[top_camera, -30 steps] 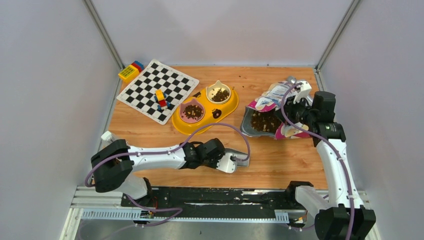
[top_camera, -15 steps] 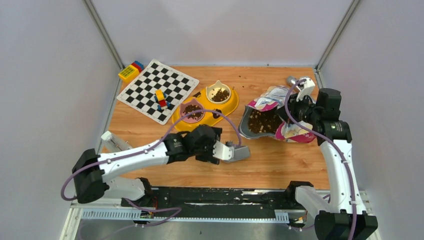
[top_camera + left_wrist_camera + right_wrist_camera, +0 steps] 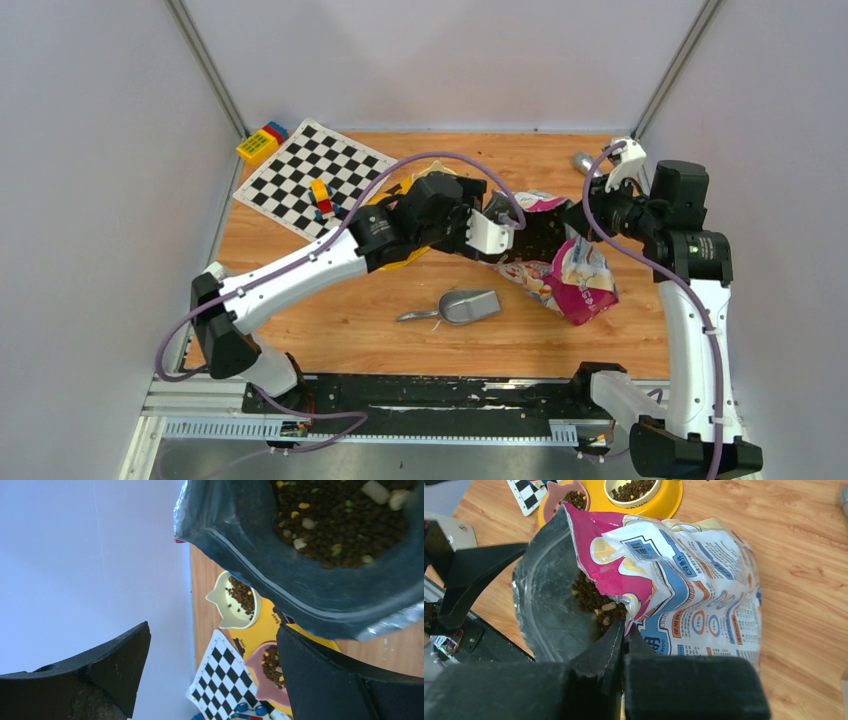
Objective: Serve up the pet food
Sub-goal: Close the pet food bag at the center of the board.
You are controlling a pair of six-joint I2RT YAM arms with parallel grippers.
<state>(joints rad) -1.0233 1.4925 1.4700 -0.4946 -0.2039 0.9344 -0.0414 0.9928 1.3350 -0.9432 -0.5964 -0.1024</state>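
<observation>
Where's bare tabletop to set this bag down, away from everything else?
Free: tabletop along the near edge, both sides of the scoop, and the far strip behind the feeder. Crowded: between chessboard, feeder and the bag.

Dark brown kibble sits in the open bag and feeder bowls.

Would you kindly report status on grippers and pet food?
Left gripper open, empty, at glossy blue-and-pink bag mouth. Right gripper shut on bag rim. Dark brown kibble in bag and yellow feeder bowls. Grey metal scoop lying loose.
</observation>
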